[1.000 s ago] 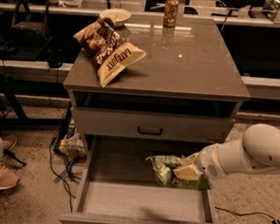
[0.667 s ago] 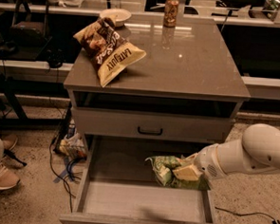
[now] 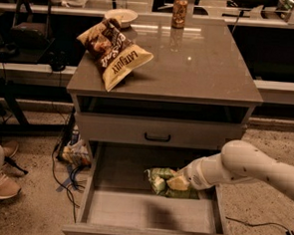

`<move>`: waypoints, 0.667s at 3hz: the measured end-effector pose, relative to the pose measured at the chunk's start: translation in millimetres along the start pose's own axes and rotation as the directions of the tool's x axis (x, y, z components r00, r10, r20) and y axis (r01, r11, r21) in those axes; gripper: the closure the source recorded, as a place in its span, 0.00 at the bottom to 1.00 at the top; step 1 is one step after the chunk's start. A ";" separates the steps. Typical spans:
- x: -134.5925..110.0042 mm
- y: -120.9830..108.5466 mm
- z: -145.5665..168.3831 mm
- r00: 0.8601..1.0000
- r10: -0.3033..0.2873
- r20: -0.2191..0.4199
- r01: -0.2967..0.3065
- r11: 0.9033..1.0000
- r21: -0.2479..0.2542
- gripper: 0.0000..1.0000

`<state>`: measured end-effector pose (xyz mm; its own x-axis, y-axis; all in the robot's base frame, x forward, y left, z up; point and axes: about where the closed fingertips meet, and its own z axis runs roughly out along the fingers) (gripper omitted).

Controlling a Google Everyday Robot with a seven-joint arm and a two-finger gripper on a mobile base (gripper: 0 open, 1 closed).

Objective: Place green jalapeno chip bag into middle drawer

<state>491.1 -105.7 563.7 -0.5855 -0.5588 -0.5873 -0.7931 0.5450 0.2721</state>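
Note:
The green jalapeno chip bag (image 3: 159, 180) lies inside the open middle drawer (image 3: 131, 208), toward its back right. My gripper (image 3: 179, 183) reaches in from the right over the drawer's side wall and sits at the bag's right end, touching it. My white arm (image 3: 248, 168) stretches off to the right edge of the view.
A brown-and-yellow Late July chip bag (image 3: 112, 51), a bowl (image 3: 121, 15) and a can (image 3: 179, 12) stand on the cabinet top (image 3: 200, 68). The shut upper drawer with a black handle (image 3: 157, 137) is above. Cables and a person's shoe (image 3: 0, 185) are at the left.

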 end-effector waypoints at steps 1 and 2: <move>12.6 -28.2 56.5 0.996 0.081 0.046 -0.081 0.997 -0.013 0.84; 24.2 -46.0 97.4 0.987 0.140 0.085 -0.138 0.990 -0.023 0.61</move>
<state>529.8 -83.4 462.8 -0.6743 -0.4223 -0.6059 -0.7081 0.6026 0.3680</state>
